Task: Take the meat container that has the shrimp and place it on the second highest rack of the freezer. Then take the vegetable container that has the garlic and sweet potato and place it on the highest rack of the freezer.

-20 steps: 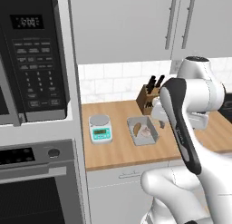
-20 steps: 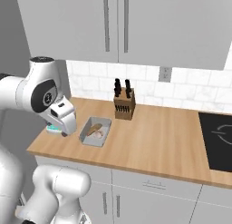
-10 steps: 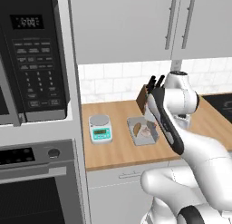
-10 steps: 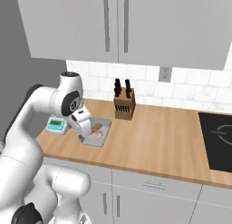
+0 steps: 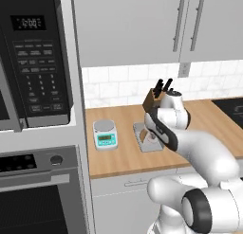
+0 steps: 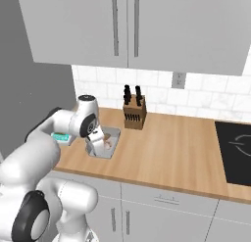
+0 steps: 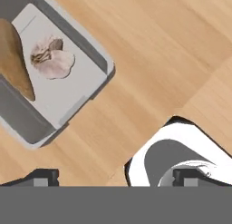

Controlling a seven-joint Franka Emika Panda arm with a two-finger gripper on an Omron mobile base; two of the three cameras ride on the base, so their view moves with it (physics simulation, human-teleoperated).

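Garlic (image 7: 51,60) lay beside the sweet potato (image 7: 13,57) in a grey tray (image 7: 86,78) on the wooden counter (image 6: 171,148). A knife block (image 6: 134,113) stood just behind the tray. Gripper (image 7: 115,177) fingers were spread apart, holding nothing

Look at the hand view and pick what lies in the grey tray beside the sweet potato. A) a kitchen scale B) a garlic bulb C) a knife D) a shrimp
B: in the hand view a pale pinkish-white garlic lies on the floor of the grey tray, just beside the brown sweet potato.
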